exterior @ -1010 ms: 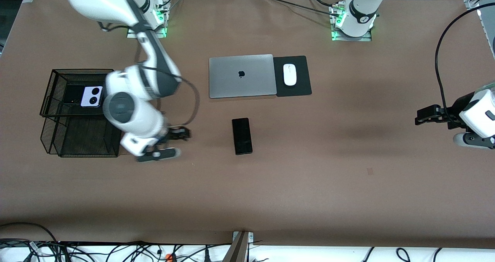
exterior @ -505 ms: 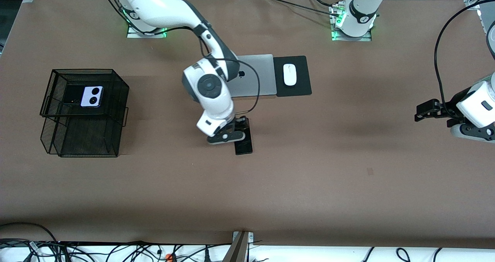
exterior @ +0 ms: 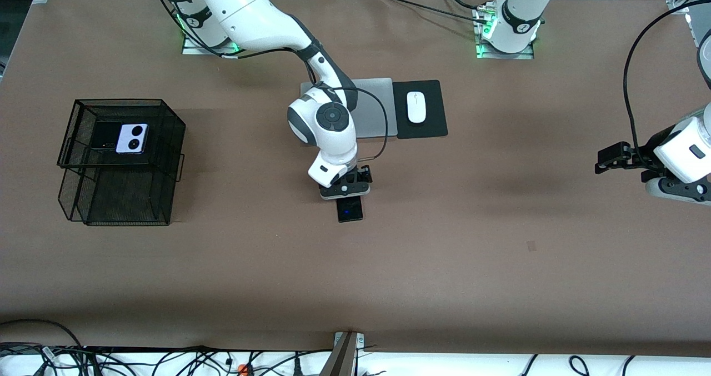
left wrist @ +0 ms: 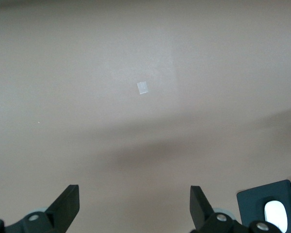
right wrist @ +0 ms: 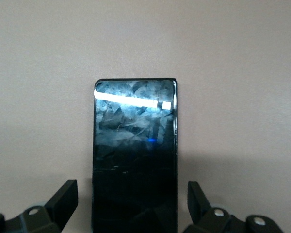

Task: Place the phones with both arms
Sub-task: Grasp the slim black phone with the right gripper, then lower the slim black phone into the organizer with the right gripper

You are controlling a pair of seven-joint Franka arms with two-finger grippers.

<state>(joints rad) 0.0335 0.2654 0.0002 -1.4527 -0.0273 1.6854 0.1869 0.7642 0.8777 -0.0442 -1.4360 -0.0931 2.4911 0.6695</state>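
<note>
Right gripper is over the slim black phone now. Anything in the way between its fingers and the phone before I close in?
Nothing visible. The right gripper hangs open over the slim black phone, one finger off each long edge, with only bare table around it.

glossy slim phone (right wrist: 134,160) (smudged), matt table (exterior: 444,254)

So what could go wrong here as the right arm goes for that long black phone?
1. The right pincer hangs open over the long black phone, straddling it; the phone lies flat on the table, so the fingertips might slip off its thin edges.
2. The laptop sits just under the right arm's wrist, so a swing could brush it.
</note>
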